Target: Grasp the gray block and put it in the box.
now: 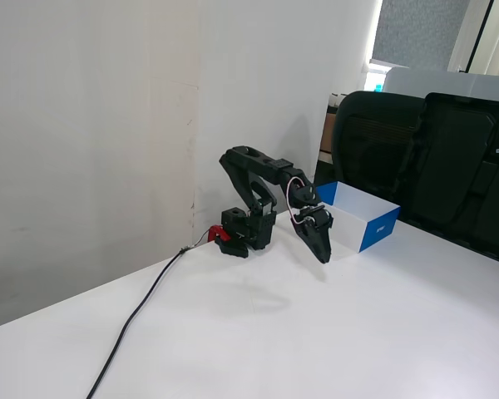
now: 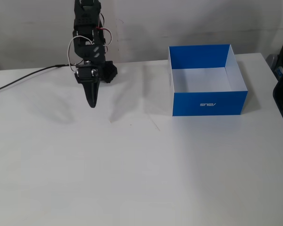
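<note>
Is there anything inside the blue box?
Empty: the box shows only its bare white floor. The gray block appears in neither fixed view.

Smooth, seemingly cardboard box [image 2: 210,102]; matt table [image 2: 146,179]

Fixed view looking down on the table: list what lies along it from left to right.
Black cable → end effector, pointing down at the table → blue box, open and white inside. No gray block is visible in this view.
</note>
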